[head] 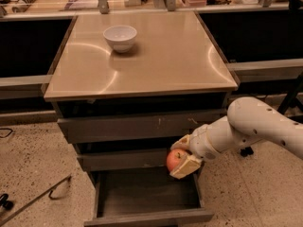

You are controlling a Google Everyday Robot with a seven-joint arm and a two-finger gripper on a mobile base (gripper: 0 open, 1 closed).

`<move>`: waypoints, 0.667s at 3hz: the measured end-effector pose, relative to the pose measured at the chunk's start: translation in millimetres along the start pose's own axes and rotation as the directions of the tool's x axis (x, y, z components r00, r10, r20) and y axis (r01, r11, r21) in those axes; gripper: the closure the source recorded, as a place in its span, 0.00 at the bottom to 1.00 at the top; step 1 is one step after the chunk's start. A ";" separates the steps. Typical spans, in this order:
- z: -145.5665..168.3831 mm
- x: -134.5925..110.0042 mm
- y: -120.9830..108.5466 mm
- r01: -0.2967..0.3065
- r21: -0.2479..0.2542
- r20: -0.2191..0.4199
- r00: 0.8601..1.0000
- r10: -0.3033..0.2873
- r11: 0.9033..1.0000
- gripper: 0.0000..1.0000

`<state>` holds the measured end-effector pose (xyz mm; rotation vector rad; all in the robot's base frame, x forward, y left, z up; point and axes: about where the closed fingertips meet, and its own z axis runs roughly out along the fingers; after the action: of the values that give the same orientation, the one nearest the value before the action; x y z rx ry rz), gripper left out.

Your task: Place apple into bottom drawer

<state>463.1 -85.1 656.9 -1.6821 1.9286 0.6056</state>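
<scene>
- The bottom drawer (147, 217) is nearest, pulled out toward the camera as a wide, shallow grey tray. Its dark floor is in plain view, and its plain front edge runs left to right.
- The apple (174, 160) hangs in the air above the drawer's rear right corner, level with the right end of the middle drawer front (123, 160). It is not inside the tray.
- The gripper (182, 158) has its jaws closed on the apple, one tan pad over the top and one beneath. The apple's red side faces left.
- The apple looks round with no clear long axis. Its stem cannot be made out, so I cannot tell which way it points.
- The white arm (255, 126) reaches in from the right of the picture and slopes down to the gripper.
- Above is the scratched upper drawer front (142, 126), which is shut.
- The tan tabletop (165, 56) caps the cabinet.
- A white bowl (120, 37) stands upright on the far left part of the tabletop, well apart from the apple. Its pale inner and outer walls show.
</scene>
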 end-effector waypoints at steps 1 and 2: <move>17.9 22.2 2.4 0.021 0.009 -0.027 0.999 -0.021 1.000 1.00; 64.7 64.9 -7.9 0.096 0.023 -0.032 0.995 -0.096 0.995 1.00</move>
<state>469.4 -95.1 565.7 -1.7673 1.8567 0.5203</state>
